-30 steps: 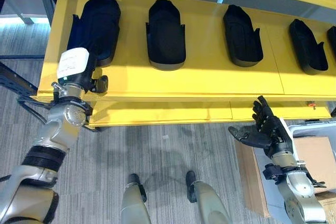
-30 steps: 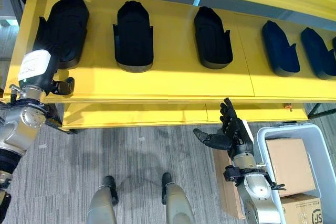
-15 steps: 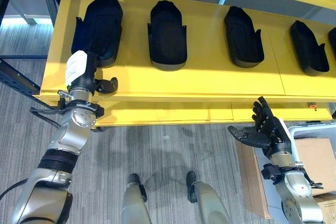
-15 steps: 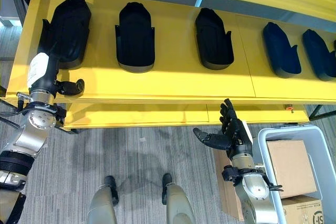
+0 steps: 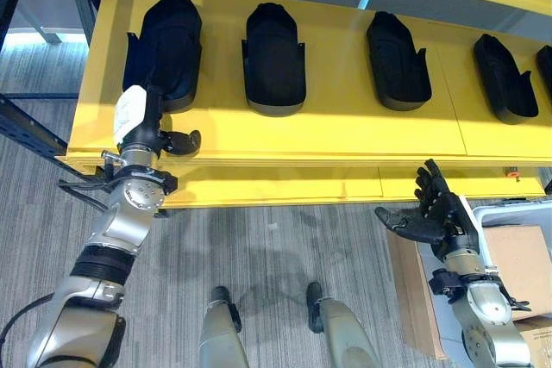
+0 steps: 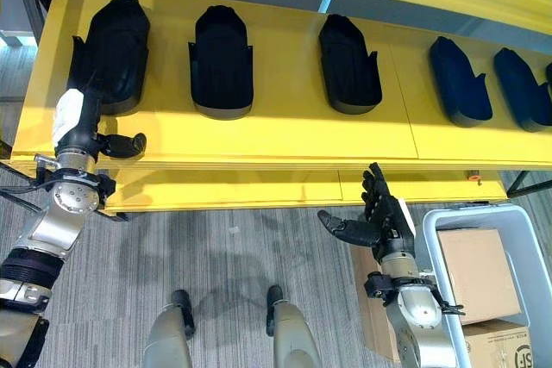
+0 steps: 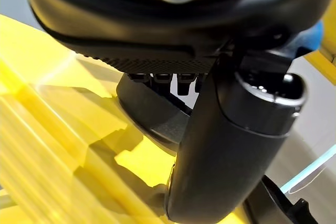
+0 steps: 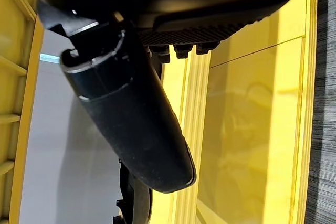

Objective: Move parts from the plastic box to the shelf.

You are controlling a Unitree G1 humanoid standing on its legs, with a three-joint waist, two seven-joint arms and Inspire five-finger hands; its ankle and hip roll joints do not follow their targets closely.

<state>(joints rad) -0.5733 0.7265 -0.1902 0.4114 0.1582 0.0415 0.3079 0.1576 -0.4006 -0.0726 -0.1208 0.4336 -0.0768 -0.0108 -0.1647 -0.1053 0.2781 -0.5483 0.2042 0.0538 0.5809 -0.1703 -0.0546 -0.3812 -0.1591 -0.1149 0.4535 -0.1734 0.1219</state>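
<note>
The left robot hand [image 5: 142, 122] reaches over the front edge of the yellow shelf [image 5: 345, 127], its fingers stretched forward beside the leftmost black part [image 5: 162, 45] and its thumb [image 5: 183, 140] standing out to the side; whether the fingers touch that part I cannot tell, but they are not curled round it and hold nothing. Just beyond the fingertips this part lies flat on the shelf, and further along from it, well apart, a second black part [image 5: 273, 58], a third [image 5: 397, 59] and a fourth [image 5: 505, 77] lie in a row.

The right robot hand [image 6: 375, 221] hangs empty below the shelf's front edge, palm facing inward and fingers spread. Close beside it, toward the robot's right, stands the grey plastic box [image 6: 431, 217] with 2 cardboard cartons [image 6: 470, 275] showing inside; any parts left in it are hidden.

The parts look like moulded shells of hard plastic: stiff, probably light, smooth and a little slippery, not fragile. Each has a rounded nose and small side tabs near the wider end. A sound hold would likely be across the width near those tabs, thumb on 1 side wall and fingers on the other, since the domed back gives little purchase.
</note>
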